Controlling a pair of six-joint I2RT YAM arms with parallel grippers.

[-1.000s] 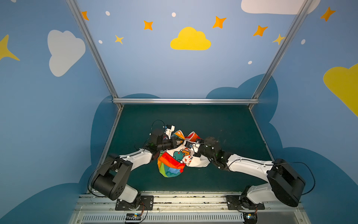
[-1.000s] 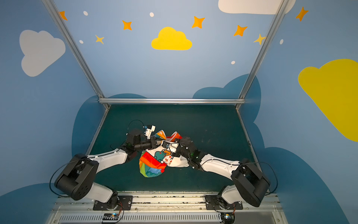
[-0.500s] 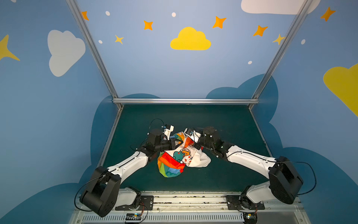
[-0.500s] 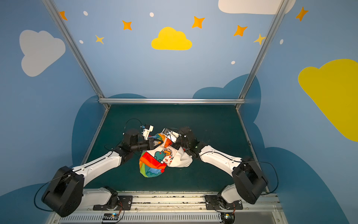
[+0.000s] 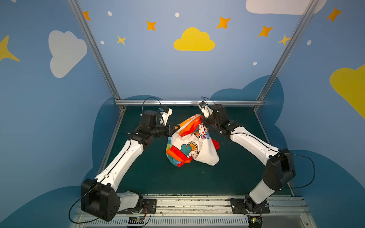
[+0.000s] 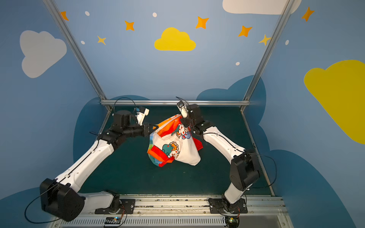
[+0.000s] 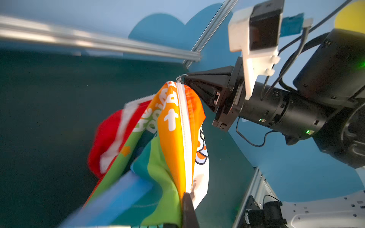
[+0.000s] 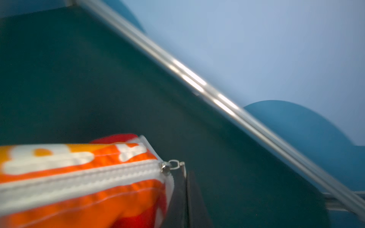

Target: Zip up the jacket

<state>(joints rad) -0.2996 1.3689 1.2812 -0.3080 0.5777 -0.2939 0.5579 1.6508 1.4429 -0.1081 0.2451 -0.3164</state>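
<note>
The left arm (image 5: 122,161) went up from its base, bent at the elbow, and pointed in over the green bench (image 5: 138,177). The right arm (image 5: 254,144) was bent the same way on the other side. Both hands were up in the air, near each other, with the jacket (image 5: 205,154) pulled tight between them.

The left hand (image 5: 174,128) was pressed together. It pinched the jacket's edge at the low end of the white zipper (image 7: 184,138). The right hand (image 5: 205,122) was higher and farther back. It was pressed together too, and it pinched the little metal ring pull (image 8: 174,164).

There were two arms, two hands, one jacket, one zipper and one ring pull. The zipper looked closed from the left hand up to the ring pull. Past the pull, some loose zipper teeth ran toward the red hood (image 7: 106,138).

The jacket hung from both hands over the middle of the bench. Its white inside with cartoon animals showed in both top views. It was not clear whether its bottom touched the bench.
</note>
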